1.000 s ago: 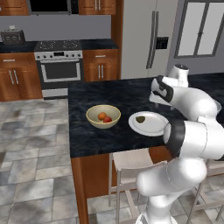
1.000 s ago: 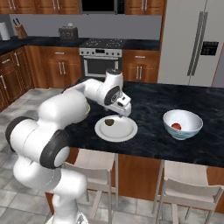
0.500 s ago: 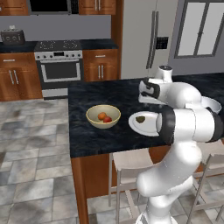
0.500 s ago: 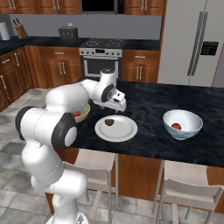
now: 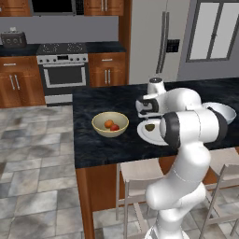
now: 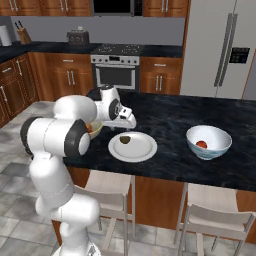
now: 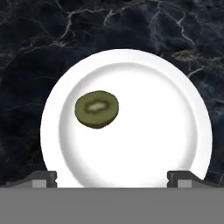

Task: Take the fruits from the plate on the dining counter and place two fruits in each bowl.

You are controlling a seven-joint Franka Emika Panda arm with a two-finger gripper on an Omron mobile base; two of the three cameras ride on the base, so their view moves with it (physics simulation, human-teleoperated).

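One dark green fruit (image 7: pixel 96 109) lies on the white plate (image 7: pixel 175 109), left of its middle. My gripper (image 7: pixel 112 179) hovers above the plate, open, with nothing between its fingertips (image 7: pixel 43 178). In the left base view the gripper (image 5: pixel 140 111) hangs over the plate (image 5: pixel 156 136) on the side nearer the tan-yellow bowl (image 5: pixel 110 124), which holds an orange fruit (image 5: pixel 108 123) and a red fruit (image 5: pixel 115 127). The white bowl (image 6: pixel 208 141) holds a red fruit (image 6: pixel 201 144). All stand on the black dining counter (image 6: pixel 170 117).
Two stools (image 6: pixel 112 187) stand under the counter's near edge. A steel oven (image 5: pixel 63 74) and wooden cabinets line the back wall, with a fridge (image 5: pixel 154 39) to their right. My own arm (image 5: pixel 191 126) hides part of the white bowl in the left base view.
My gripper has swung from the white bowl's side across the plate toward the tan-yellow bowl and has come lower. The fruits and bowls have not moved.
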